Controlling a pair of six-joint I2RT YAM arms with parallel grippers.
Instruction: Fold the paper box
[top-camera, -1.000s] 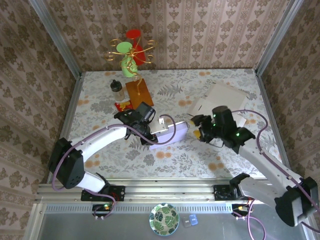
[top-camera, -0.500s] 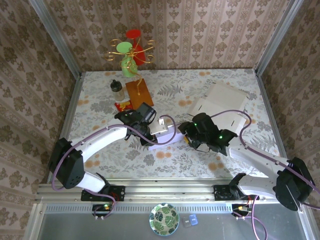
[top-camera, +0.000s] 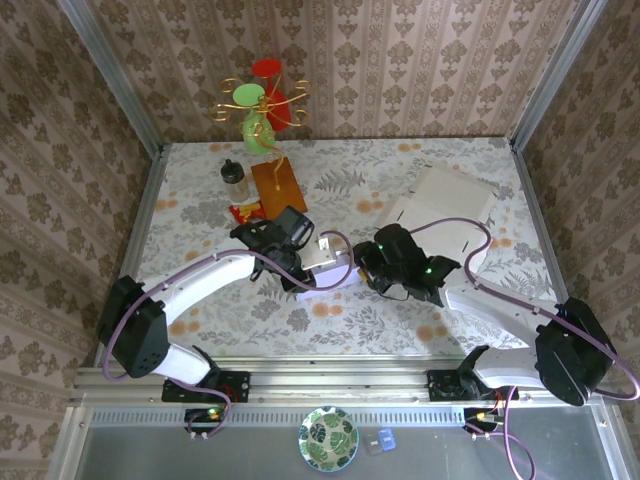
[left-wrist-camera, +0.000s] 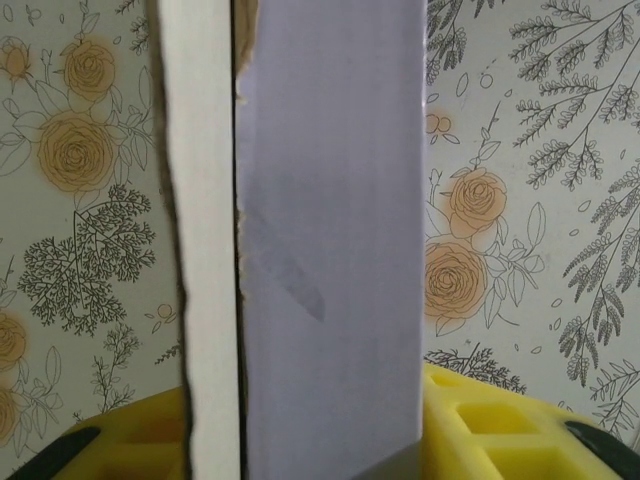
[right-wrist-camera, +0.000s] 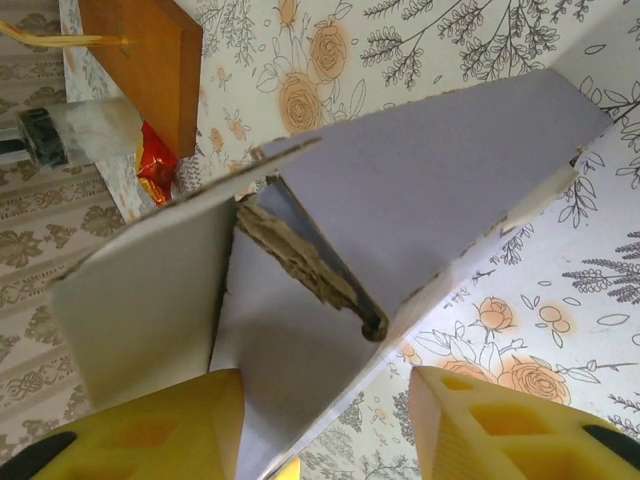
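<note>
**Both hands on the box, one flap waiting**

My left gripper (top-camera: 306, 270) has the paper box (top-camera: 335, 272) clamped across its width. In the left wrist view the lavender panel (left-wrist-camera: 330, 250) and a white card strip beside it fill the space from one yellow finger (left-wrist-camera: 130, 440) to the other, so I judge this hand is the anchor that steadies the box while the other works.

My right gripper (right-wrist-camera: 320, 420) stands wide with the box's open end (right-wrist-camera: 420, 190) pushed between its fingers. A white flap (right-wrist-camera: 150, 300) lies just beside my left-hand finger (right-wrist-camera: 150, 425). I read this as lining up to press a flap inward. I cannot tell if either pad touches card.

From above, my two wrists cover most of the box, so I cannot tell which flaps are already folded. A ragged corrugated edge (right-wrist-camera: 300, 260) hides the inside. Beyond my right fingers, a wooden board (right-wrist-camera: 140, 70) is cut off by the frame
</note>
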